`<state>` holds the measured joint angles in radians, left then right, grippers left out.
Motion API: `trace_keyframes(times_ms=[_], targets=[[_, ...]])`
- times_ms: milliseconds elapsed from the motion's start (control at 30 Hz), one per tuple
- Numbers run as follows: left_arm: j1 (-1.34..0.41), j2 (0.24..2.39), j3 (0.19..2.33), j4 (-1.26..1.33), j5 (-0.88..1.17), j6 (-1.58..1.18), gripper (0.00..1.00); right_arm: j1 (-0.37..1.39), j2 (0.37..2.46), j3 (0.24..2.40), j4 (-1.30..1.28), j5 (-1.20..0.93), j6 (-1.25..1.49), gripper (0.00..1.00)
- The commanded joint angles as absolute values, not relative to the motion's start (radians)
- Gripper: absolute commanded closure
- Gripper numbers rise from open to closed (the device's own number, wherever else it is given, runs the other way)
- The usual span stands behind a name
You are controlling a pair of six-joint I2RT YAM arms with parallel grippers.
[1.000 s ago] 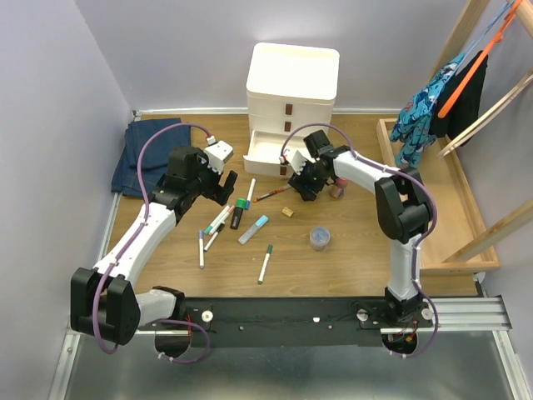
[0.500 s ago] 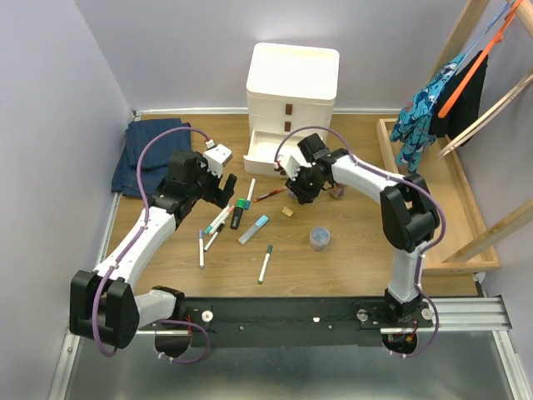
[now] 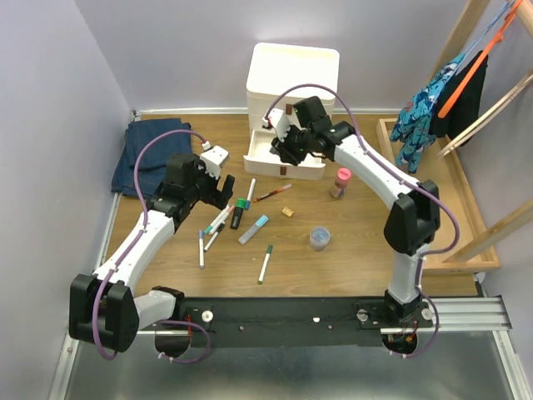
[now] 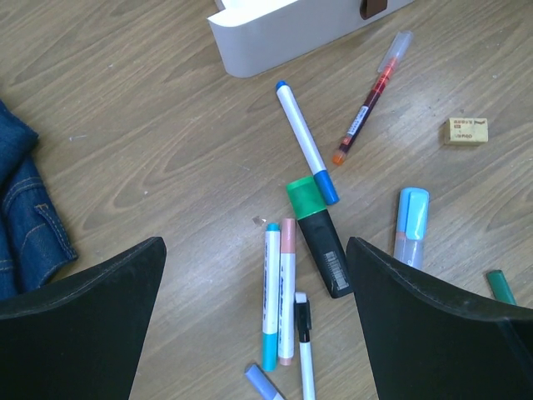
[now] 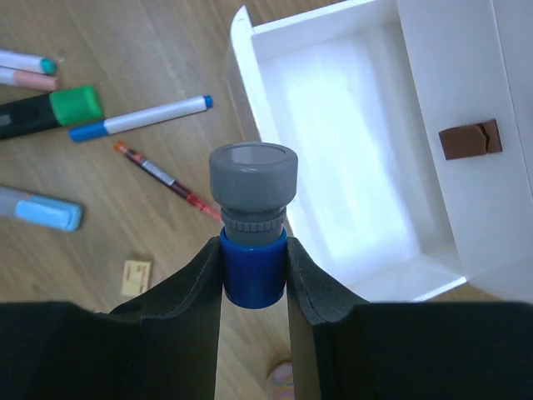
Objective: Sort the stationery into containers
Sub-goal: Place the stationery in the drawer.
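Observation:
My right gripper [image 5: 254,268] is shut on a blue tube with a grey cap [image 5: 253,218] and holds it just above the front rim of the open bottom drawer [image 5: 350,142] of the cream cabinet [image 3: 291,75]. In the top view this gripper [image 3: 283,148] hangs over the drawer's left part. My left gripper [image 4: 254,250] is open above loose pens: a teal marker [image 4: 271,308], a pink one [image 4: 287,292] and a green-capped black highlighter [image 4: 319,237]. A white marker with blue ends [image 4: 304,143], a red pen [image 4: 371,100] and a tan eraser [image 4: 465,130] lie farther out.
Folded jeans [image 3: 146,158] lie at the back left. A pink-capped bottle [image 3: 340,182] and a small clear jar [image 3: 320,238] stand right of the pens. A green-capped pen [image 3: 266,262] lies nearer the arm bases. A wooden tray [image 3: 433,200] with hanging clothes is on the right.
My right gripper closed on the blue tube near the pink-capped bottle, lifted it and carried it back-left to the open drawer. The left arm barely moved.

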<state>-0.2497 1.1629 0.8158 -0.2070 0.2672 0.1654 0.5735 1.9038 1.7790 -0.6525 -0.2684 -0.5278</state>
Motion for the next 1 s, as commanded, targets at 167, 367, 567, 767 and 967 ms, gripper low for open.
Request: trace_keyframes(times_ms=[167, 367, 567, 767, 967], targets=[[-0.248, 1.14, 0.815, -0.184, 0.273, 0.15, 0.01, 0.569, 2.149, 1.957, -0.614, -0.092, -0.514, 0.67], [-0.247, 1.163, 0.827, -0.175, 0.273, 0.146, 0.01, 0.565, 2.177, 1.967, -0.555, -0.046, -0.465, 0.68], [-0.247, 1.178, 0.827, -0.163, 0.291, 0.126, 0.01, 0.565, 2.183, 1.957, -0.538, -0.032, -0.443, 0.67], [-0.247, 1.178, 0.822, -0.164, 0.295, 0.123, 0.01, 0.563, 2.215, 1.973, -0.508, 0.046, -0.428, 0.5], [-0.247, 1.174, 0.825, -0.146, 0.25, 0.13, 0.01, 0.565, 2.195, 2.014, -0.526, 0.009, -0.402, 0.35]])
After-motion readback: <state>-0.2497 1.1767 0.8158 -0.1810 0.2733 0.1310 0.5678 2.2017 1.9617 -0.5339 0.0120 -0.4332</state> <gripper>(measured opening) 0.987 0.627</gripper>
